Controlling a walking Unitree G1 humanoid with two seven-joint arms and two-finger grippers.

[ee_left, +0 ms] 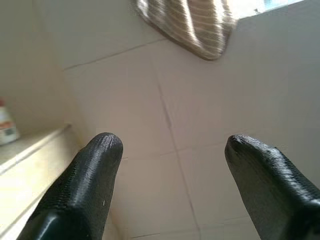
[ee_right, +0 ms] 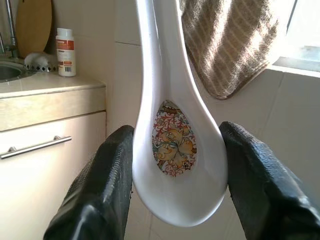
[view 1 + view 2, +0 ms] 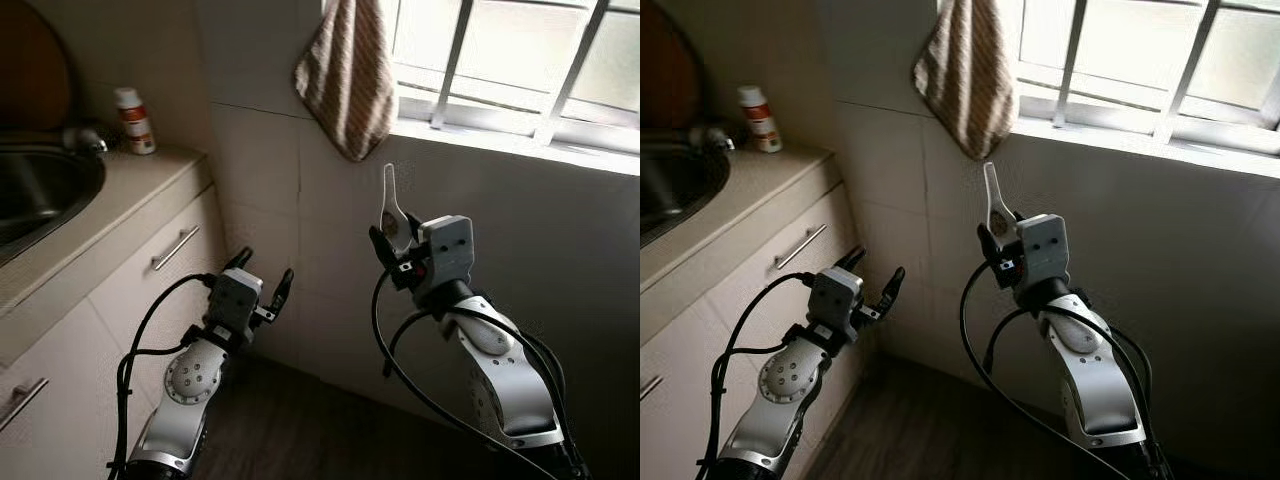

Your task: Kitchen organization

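Both arms are up close in front of the cam, facing a tiled wall (image 3: 270, 180) under a window (image 3: 520, 70). Counter (image 3: 130, 190) w/ a sink (image 3: 40, 190) runs along the robot's left, drawers below, a bottle (image 3: 133, 120) at the back corner. Striped towel (image 3: 345, 80) hangs by the window. Right gripper (image 3: 392, 243) is clamped on the bowl of a white spoon (image 3: 390, 205), handle sticking straight up, flower pattern inside. Left gripper (image 3: 263, 272) is spread wide, nothing in it, near the drawers.

IMO spoon prob needs to go to the counter or a drawer. Grip on that rounded bowl looks slippy, so move slow, keep it upright, and let the free left pull the handle (image 3: 175, 247) first.
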